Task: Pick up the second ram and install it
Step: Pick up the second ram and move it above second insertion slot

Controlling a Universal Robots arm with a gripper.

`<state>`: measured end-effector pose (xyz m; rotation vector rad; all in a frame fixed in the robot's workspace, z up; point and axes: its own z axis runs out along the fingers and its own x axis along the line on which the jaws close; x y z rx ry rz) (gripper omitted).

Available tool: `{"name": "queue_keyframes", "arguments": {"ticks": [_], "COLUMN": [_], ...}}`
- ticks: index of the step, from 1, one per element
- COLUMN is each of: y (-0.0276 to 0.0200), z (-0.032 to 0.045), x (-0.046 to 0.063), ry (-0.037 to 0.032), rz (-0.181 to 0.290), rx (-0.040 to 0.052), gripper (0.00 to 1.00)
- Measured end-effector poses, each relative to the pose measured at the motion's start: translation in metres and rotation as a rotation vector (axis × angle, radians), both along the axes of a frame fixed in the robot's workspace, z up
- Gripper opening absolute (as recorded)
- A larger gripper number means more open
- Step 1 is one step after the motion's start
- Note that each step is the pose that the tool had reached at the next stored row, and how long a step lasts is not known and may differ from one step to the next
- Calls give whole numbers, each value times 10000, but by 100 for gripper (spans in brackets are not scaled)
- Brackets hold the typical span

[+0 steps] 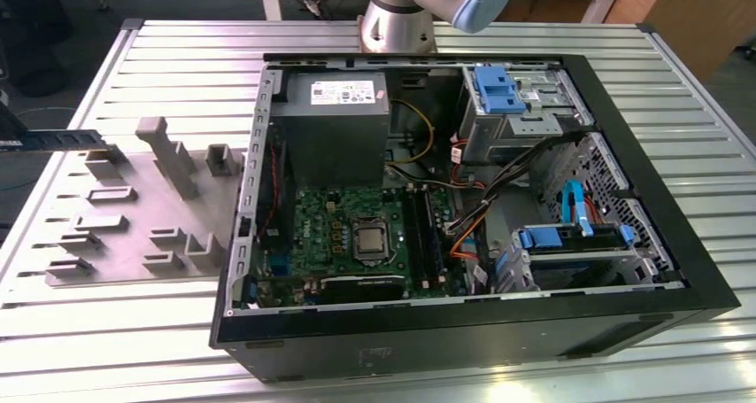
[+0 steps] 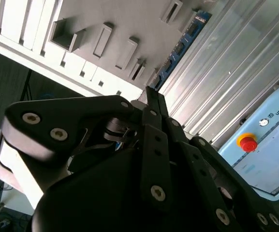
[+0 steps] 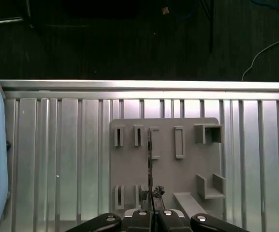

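The second ram [image 1: 69,139] hung level near the table's [image 1: 177,58] edge. In the exterior view it was at about nine o'clock from the open computer case [image 1: 697,270], close to the ten o'clock corner of the grey holder plate [image 1: 130,221], and it seemed lifted clear of that plate's slots. The jaws were closed down to the board's thin width, pinching one short end by its flat faces, with the rest of the length reaching out free. In the first wrist view it showed edge-on as a thin dark line running straight into them. It looked light and stiff but brittle, with smooth faces that could slip under a weak pinch. An end hold leaves a long free length, so a small tilt at the jaws would probably swing the far tip wide. The bare board margins at the short ends seemed the safe places to grip, away from the chips and the contact edge. Inside the case, the green motherboard [image 1: 325,213] lay at six o'clock from the power supply [image 1: 336,111].
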<state>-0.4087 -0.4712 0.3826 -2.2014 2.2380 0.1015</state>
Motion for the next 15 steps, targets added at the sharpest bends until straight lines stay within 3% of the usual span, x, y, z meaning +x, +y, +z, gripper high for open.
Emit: {"name": "queue_keyframes", "arguments": {"ticks": [6,15], "y": [0,0], "z": [1,1], "x": [54,407], "ry": [1,2], "rz": [0,0], "rx": [-1,0], "gripper": [11,11]}}
